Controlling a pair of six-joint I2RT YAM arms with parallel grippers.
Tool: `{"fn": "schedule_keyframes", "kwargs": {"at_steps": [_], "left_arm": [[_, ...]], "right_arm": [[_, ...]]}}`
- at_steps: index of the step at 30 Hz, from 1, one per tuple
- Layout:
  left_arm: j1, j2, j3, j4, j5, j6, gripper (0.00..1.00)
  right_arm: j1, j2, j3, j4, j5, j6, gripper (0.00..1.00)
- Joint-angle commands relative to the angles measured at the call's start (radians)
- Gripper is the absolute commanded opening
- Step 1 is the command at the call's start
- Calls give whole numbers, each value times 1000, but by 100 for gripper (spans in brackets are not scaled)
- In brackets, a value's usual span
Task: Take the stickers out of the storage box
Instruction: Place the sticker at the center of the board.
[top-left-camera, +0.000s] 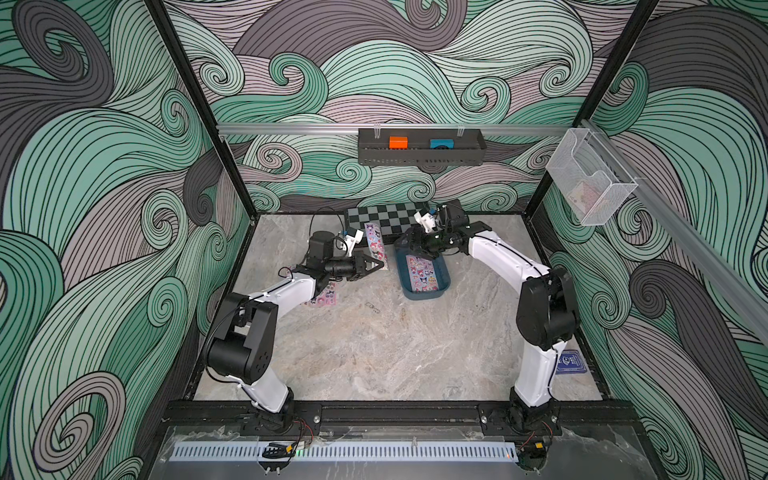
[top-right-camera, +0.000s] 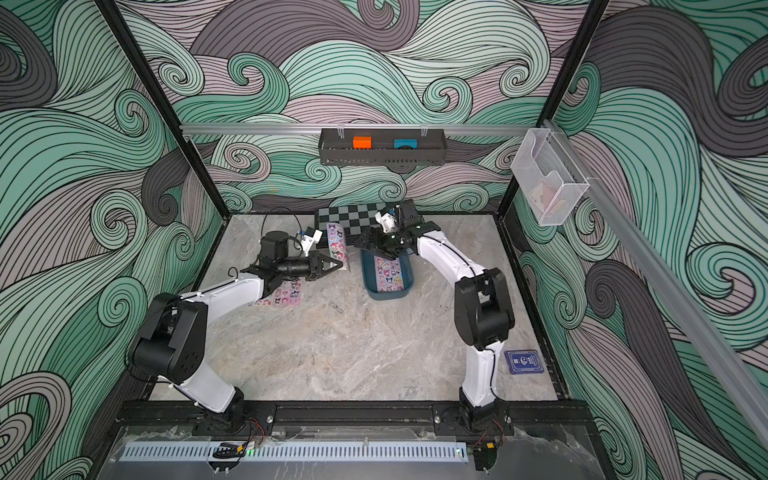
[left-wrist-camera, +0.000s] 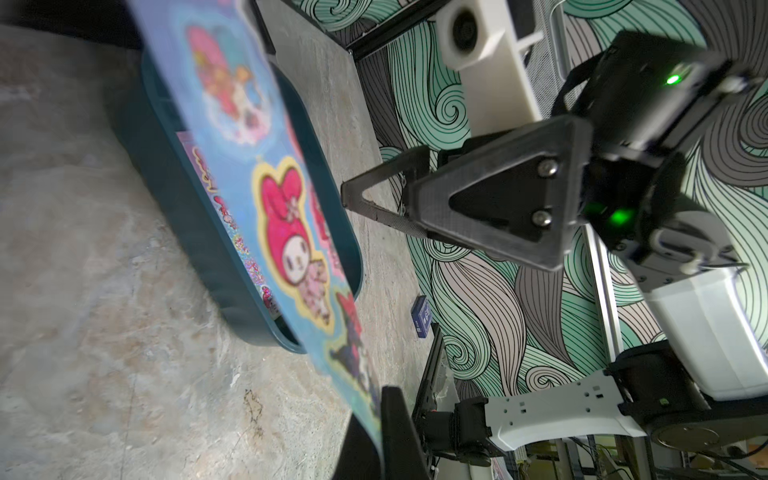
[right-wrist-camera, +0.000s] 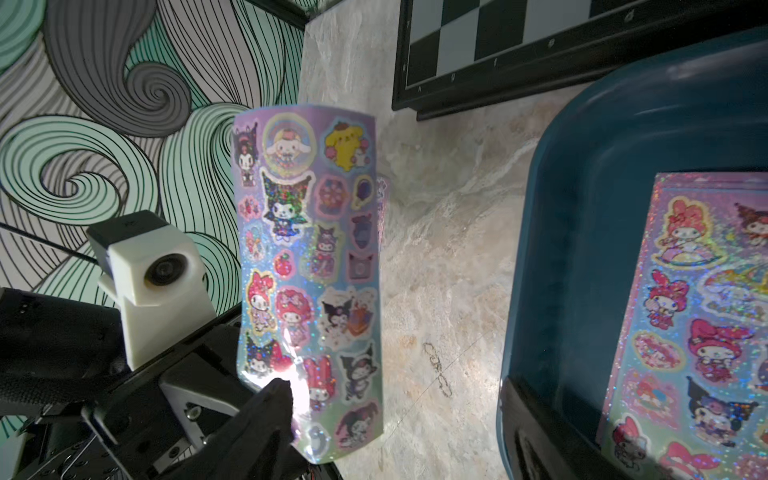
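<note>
My left gripper (top-left-camera: 379, 264) is shut on the lower edge of one sheet of stickers (top-left-camera: 375, 243), which stands upright left of the storage box (top-left-camera: 428, 296). The right wrist view shows that sheet (right-wrist-camera: 307, 270) facing the camera. My right gripper (top-left-camera: 409, 246) hangs open over the box's far end, empty, with one finger close beside the held sheet. More stickers (top-left-camera: 423, 272) lie flat inside the teal box (right-wrist-camera: 582, 249). Another sheet (top-right-camera: 282, 293) lies on the table, partly under my left arm. In the left wrist view the held sheet (left-wrist-camera: 291, 232) covers part of the box (left-wrist-camera: 199, 232).
A chessboard (top-left-camera: 388, 216) lies against the back wall just behind both grippers. A black wall tray (top-left-camera: 422, 157) holds an orange and a blue block. A clear bin (top-left-camera: 590, 178) hangs on the right wall. A dark blue card box (top-right-camera: 524, 361) lies by my right arm's base.
</note>
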Motion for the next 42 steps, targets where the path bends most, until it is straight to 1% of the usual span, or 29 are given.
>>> {"fn": "schedule_keyframes", "kwargs": {"at_steps": [1, 3, 5, 6, 8, 14, 16, 20, 22, 28, 31, 34, 38, 42], "left_arm": [[22, -54, 67, -19, 45, 6, 0], [31, -66, 81, 13, 57, -33, 0], [33, -77, 93, 45, 64, -71, 0], [32, -85, 100, 62, 64, -92, 0], [32, -94, 108, 99, 64, -138, 0], [17, -131, 94, 184, 68, -234, 0], [15, -137, 88, 218, 77, -265, 0], [15, -147, 99, 179, 88, -252, 0], [15, -150, 93, 154, 88, -230, 0], [18, -133, 56, 133, 93, -206, 0], [18, -104, 62, 129, 99, -206, 0], [17, -67, 72, 151, 121, -228, 0], [18, -55, 76, 164, 121, -238, 0], [18, -76, 92, 158, 117, -243, 0]], "right_arm": [[-26, -29, -65, 286, -138, 171, 87], [-28, -26, -107, 432, -200, 263, 88], [-26, -17, -152, 627, -248, 400, 89], [-22, -10, -171, 732, -258, 472, 90], [-9, 8, -181, 876, -273, 577, 91], [60, 66, -143, 1079, -275, 737, 93], [81, 93, -135, 1188, -265, 818, 93], [87, 151, -97, 1366, -267, 959, 91], [80, 156, -102, 1433, -268, 1005, 88], [18, 95, -188, 1456, -268, 1003, 81], [-1, 82, -207, 1499, -268, 1025, 73], [0, 83, -181, 1525, -284, 1048, 72], [0, 95, -173, 1492, -299, 1021, 73], [-4, 117, -203, 1388, -289, 950, 81]]}}
